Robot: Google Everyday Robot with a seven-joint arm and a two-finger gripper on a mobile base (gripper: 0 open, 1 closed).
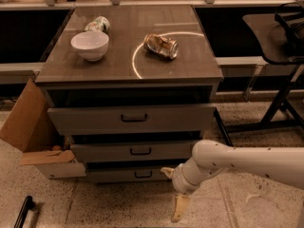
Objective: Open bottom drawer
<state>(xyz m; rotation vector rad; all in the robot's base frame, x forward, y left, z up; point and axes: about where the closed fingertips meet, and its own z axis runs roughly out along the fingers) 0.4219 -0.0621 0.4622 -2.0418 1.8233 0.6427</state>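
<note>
The bottom drawer (124, 175) is sitting at the base of the grey-brown cabinet (128, 68), directly above the speckled floor (104, 208) and beneath the middle drawer (137, 151) and the top drawer (133, 119). Its front panel is showing as the shortest and narrowest of the three, in the same grey-brown finish, and it is carrying a small dark bar handle (143, 174) at its centre. The left end of the panel is lying next to the cardboard box (28, 122) leaning against the cabinet, and the right end is being covered by the gripper. Whether the drawer is fully seated cannot be told from this view. The white arm (247, 163) is entering from the right edge, running low and nearly level across the floor area toward the cabinet, and is bending downward at the wrist. The gripper (170, 194) is hanging in front of the bottom drawer's right end, to the right of the handle and not touching it. Its two tan fingers (179, 209) are standing spread well apart, one pointing down toward the floor and the other reaching left against the drawer front, with nothing between them. On the cabinet top, a white bowl (90, 45) and a crushed can (161, 45) are resting apart from each other.
</note>
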